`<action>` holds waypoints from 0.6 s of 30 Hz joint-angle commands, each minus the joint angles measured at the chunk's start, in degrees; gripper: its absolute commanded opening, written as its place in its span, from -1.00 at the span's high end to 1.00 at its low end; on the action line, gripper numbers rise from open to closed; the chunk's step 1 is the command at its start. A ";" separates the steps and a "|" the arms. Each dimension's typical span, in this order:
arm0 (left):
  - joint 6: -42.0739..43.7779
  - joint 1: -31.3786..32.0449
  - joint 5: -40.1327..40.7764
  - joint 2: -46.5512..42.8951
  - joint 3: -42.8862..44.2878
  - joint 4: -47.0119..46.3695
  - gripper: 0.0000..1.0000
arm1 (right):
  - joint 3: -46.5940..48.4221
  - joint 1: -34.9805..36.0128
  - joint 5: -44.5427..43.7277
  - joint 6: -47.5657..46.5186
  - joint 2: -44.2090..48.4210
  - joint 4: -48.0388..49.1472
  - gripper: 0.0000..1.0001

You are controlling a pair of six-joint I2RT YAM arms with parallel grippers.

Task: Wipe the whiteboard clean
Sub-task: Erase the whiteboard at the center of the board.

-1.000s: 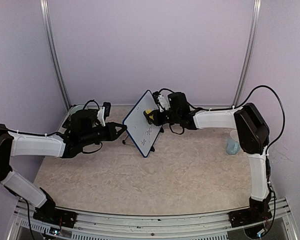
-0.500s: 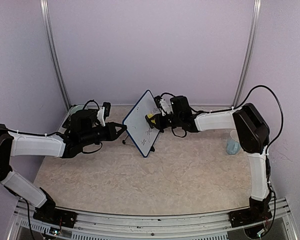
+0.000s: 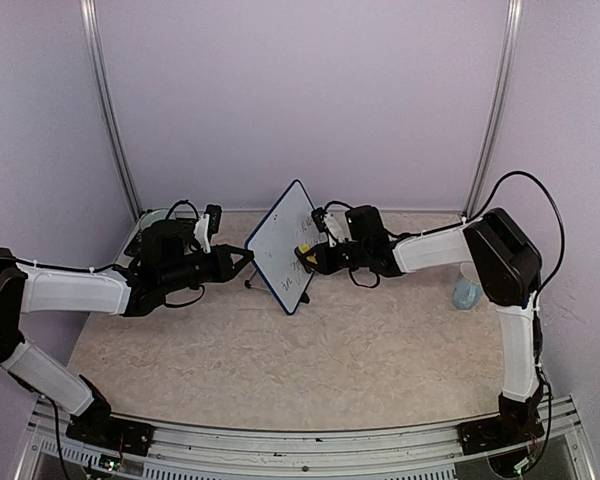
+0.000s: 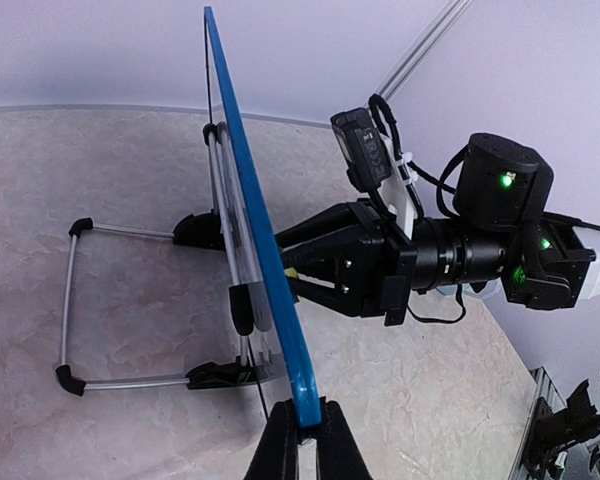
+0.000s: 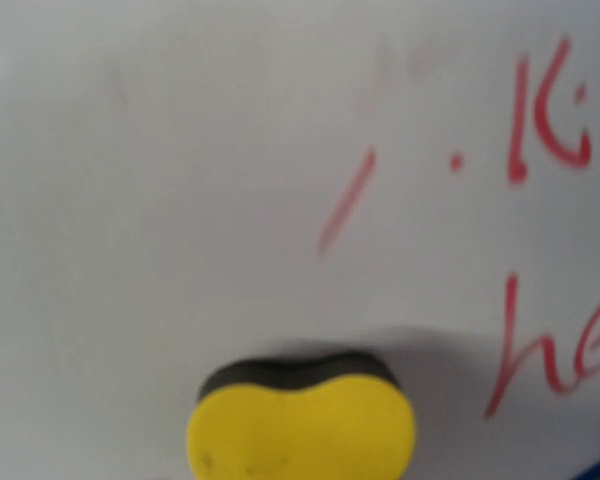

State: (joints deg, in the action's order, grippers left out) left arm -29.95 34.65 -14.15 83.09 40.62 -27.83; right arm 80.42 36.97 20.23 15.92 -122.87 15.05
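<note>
Whiteboard [image 3: 280, 245] stands tilted on its wire stand [image 4: 70, 300] toward the back of the worktop [image 3: 330, 360], roughly midway between the two arms, with its white face turned to the right arm. Its lower corner rests on or just above the worktop.

The left gripper [image 3: 245, 257] reaches in from the left. In the left wrist view, its two fingers [image 4: 280, 455] are pinched together on the thin blue frame [image 4: 260, 220], with only the width of the frame between them.

The right gripper [image 3: 308, 255] comes in from the other side and meets the lower half of the board's face. Its jaws are only slightly open and are clamped on a yellow sponge [image 3: 304, 250], which shows as a small yellow patch between the black fingers.

In the right wrist view, the sponge [image 5: 300, 428] fills the bottom centre, with its dark backing layer on top. It appears to be pressed against the glossy white surface and casts a soft shadow to its right. Red marker strokes [image 5: 550, 130] sit above and to the right of the sponge, apart from it, and a single slanted red stroke [image 5: 345, 200] lies nearer. The area to the upper left shows only faint smudges.

A pale blue cup [image 3: 465, 290] stands near the right edge of the worktop, well apart from the board.
</note>
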 commanded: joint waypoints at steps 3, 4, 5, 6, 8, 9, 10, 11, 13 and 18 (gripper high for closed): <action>-0.76 0.52 -2.01 -0.99 -0.19 -1.55 1.00 | -2.90 1.61 1.92 -1.50 0.67 -4.76 1.00; -0.74 0.50 -2.03 -1.07 -0.19 -1.52 1.00 | -2.89 1.61 1.67 -1.41 0.82 -4.72 1.00; -0.72 0.50 -1.98 -1.16 -0.19 -1.44 1.00 | -2.93 1.66 1.33 -1.38 1.06 -4.69 1.00; -0.64 0.51 -1.95 -1.24 -0.27 -1.43 1.00 | -3.15 1.62 0.98 -1.22 1.44 -4.34 1.00; -0.68 0.51 -1.87 -1.41 -0.28 -1.40 1.00 | -3.74 1.60 -0.10 -0.88 2.63 -3.28 1.00; -0.56 0.55 -1.78 -1.42 -0.28 -1.41 1.00 | -4.02 1.55 -0.66 -0.75 3.24 -2.67 1.00; -0.55 0.55 -1.80 -1.47 -0.28 -1.35 1.00 | -4.26 1.48 -1.40 -0.60 3.75 -2.17 1.00; -0.61 0.51 -1.76 -1.52 -0.32 -1.41 1.00 | -4.49 1.38 -2.16 -0.54 4.19 -1.73 1.00; -0.55 0.51 -1.73 -1.45 -0.28 -1.37 1.00 | -4.73 0.95 -3.43 -0.17 4.76 -1.12 1.00; -0.50 0.50 -1.67 -1.31 -0.28 -1.32 1.00 | -4.61 -0.14 -8.29 1.62 4.75 -1.68 1.00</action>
State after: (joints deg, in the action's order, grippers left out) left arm -29.93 34.65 -14.33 83.00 40.62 -27.88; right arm 76.27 37.36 16.40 16.05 -120.33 13.93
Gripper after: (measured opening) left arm 0.048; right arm 0.237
